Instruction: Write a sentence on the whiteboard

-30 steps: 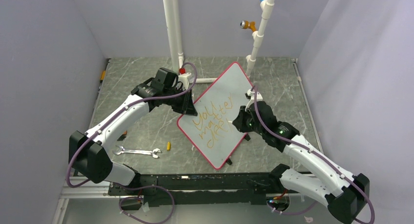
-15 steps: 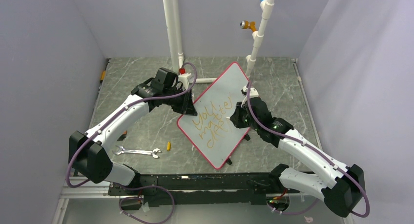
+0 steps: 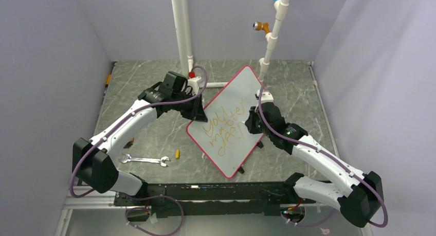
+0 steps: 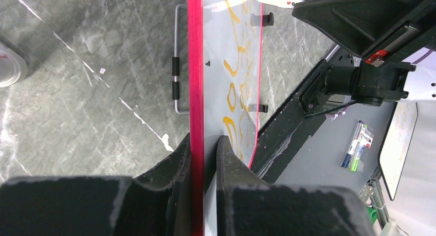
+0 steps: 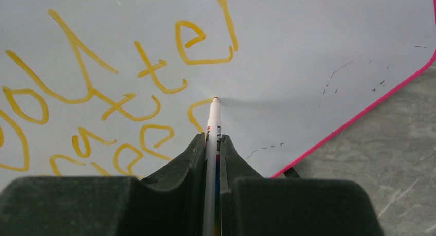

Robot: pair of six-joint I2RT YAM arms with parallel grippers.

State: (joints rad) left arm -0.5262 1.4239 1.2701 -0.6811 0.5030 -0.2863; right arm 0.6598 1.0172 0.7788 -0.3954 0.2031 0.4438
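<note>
Right gripper (image 5: 211,139): clamped on a white marker (image 5: 213,120), whose tip touches the whiteboard (image 5: 319,35) at the end of a yellow stroke.
Left gripper (image 4: 204,143): pinched on the board's red rim, at its 9 o'clock edge in the top view.
Sentence (image 3: 221,130): three slanted orange-yellow lines across the board's lower half, with the marker at their 3 o'clock end.
Risk: too much pressure could shift the board in the left grip and distort the letter. The rim lies close at 4 o'clock, so room may run out.
Containers: none seen on the table. A wrench (image 3: 145,159) lies loose at the board's 8 o'clock.
</note>
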